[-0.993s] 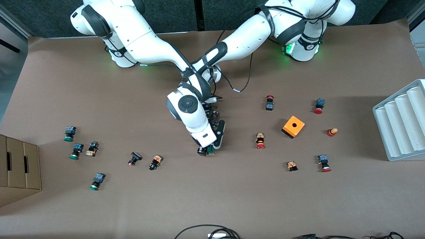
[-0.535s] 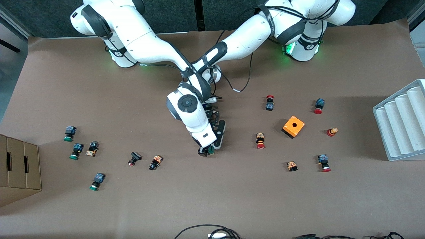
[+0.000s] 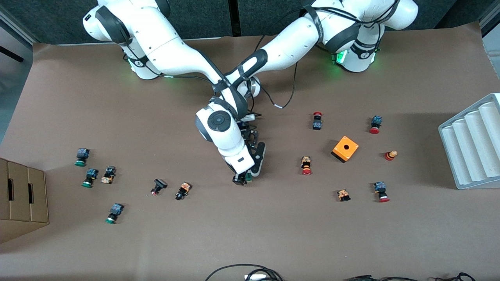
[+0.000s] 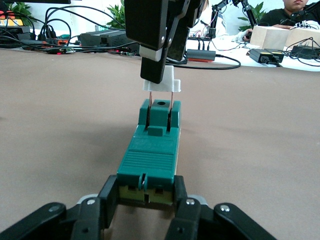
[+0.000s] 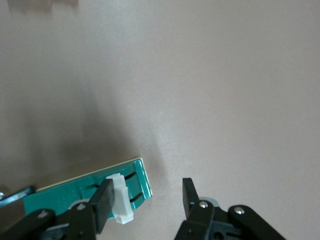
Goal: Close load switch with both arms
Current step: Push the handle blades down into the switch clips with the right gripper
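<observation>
Narrow dark-green rectangular load switch (image 4: 150, 152) held up mid-table above brown paper, black left gripper (image 4: 146, 200) clamping its end, black right gripper (image 4: 159, 60) over it, one finger touching its raised white lever (image 4: 162, 85)

A robotics lab — two white arms (image 3: 183, 58) bolted at a paper-covered table (image 3: 250, 234), push-buttons (image 3: 306, 165) scattered across it, and in the left wrist view cables (image 4: 65, 35), electronics boxes (image 4: 102, 37) and potted plants (image 4: 117, 17) along the edge.

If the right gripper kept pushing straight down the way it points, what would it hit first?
The right gripper touches the white lever; straight below lies the load switch, held at its end by the left gripper.
</observation>
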Controlling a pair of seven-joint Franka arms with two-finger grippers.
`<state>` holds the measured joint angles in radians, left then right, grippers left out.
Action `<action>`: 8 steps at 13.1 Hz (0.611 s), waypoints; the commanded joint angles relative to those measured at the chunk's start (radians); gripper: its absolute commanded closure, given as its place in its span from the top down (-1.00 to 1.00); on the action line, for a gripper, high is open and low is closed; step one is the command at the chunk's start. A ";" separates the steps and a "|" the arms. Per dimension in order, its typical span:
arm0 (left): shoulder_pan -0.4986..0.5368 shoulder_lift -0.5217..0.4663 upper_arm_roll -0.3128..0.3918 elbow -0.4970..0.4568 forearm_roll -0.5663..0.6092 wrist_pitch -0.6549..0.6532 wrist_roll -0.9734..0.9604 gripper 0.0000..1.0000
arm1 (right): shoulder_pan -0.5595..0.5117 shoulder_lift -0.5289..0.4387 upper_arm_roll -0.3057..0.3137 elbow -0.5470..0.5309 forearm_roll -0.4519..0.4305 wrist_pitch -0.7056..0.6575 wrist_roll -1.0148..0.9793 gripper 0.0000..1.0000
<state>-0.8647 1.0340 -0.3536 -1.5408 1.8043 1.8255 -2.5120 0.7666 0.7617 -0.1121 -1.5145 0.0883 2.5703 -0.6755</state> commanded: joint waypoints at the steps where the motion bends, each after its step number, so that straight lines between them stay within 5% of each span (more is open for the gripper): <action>1: -0.010 -0.002 0.005 0.008 -0.005 -0.003 -0.014 -0.44 | -0.010 0.016 0.000 0.013 0.014 0.036 -0.006 0.27; 8: -0.010 -0.002 0.005 0.008 -0.005 -0.003 -0.014 -0.44 | -0.010 0.042 0.000 0.017 0.013 0.079 -0.006 0.27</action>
<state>-0.8647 1.0340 -0.3537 -1.5408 1.8043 1.8255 -2.5120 0.7627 0.7769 -0.1130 -1.5144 0.0883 2.6117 -0.6746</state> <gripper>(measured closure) 0.515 0.366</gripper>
